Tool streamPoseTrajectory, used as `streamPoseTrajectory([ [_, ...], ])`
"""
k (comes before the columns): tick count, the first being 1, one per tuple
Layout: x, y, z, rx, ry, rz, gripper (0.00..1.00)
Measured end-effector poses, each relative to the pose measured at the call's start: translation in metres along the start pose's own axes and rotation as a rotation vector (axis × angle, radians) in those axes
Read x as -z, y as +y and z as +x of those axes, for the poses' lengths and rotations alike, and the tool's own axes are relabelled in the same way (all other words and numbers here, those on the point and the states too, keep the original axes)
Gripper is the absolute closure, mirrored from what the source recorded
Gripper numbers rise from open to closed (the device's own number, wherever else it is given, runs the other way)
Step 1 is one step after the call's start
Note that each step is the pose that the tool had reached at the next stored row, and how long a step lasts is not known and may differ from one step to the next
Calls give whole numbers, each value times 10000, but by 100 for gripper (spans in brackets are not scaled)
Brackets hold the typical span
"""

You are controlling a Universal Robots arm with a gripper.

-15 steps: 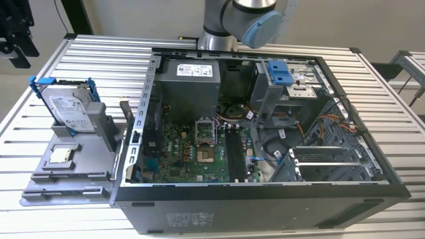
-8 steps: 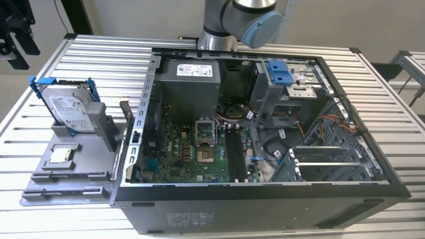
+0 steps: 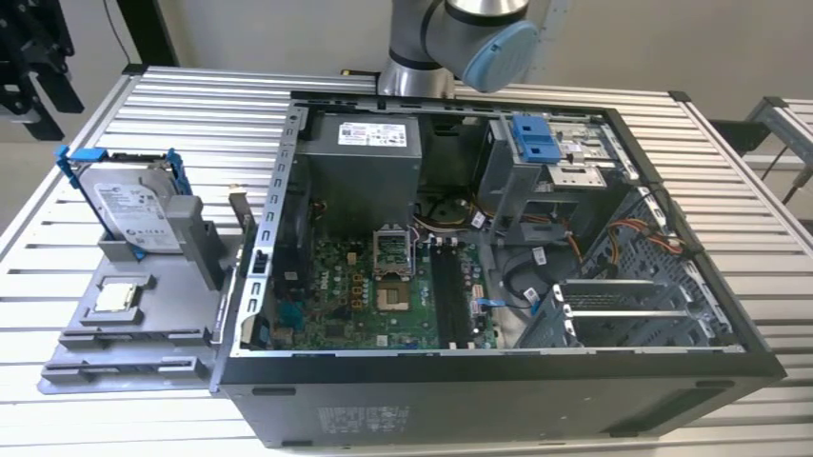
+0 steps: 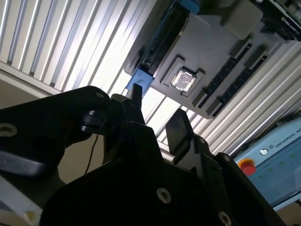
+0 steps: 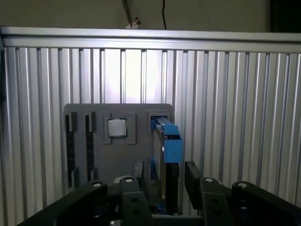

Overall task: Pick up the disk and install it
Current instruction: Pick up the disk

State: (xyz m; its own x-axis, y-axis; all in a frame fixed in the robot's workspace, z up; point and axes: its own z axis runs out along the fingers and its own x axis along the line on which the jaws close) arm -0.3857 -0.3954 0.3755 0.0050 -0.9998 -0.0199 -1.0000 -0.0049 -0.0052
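Note:
The disk [image 3: 128, 214], silver-grey with a white label and a bright blue bracket, stands on edge in a slot of the grey holder tray [image 3: 121, 357], on the exterior view's left beside the open computer case. In the first wrist view the disk [image 5: 170, 146] appears edge-on, lined up with the gap of my gripper [image 5: 167, 186]. The gripper is open and holds nothing, with one dark finger on each side of that line, well clear of the disk. In the second wrist view the gripper [image 4: 157, 115] hangs apart from the disk's blue bracket [image 4: 139, 81].
A small square processor chip [image 3: 117, 297] lies in the tray beside the disk. The open case [image 3: 508, 381] shows a motherboard, cables and a drive cage with a blue latch [image 3: 536, 138]. The arm's base and shoulder are at the back. Everything rests on a slatted metal table [image 3: 190, 105].

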Motion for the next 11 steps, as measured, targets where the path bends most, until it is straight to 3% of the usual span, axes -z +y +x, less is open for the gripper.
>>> streamPoseTrajectory([
  [2, -11, 0, 0, 18, 1, 28, 100],
  [9, -13, 0, 0, 19, 1, 30, 100],
  [10, -14, 1, 0, 19, 1, 30, 0],
  [11, -14, 1, 0, 19, 1, 30, 0],
])
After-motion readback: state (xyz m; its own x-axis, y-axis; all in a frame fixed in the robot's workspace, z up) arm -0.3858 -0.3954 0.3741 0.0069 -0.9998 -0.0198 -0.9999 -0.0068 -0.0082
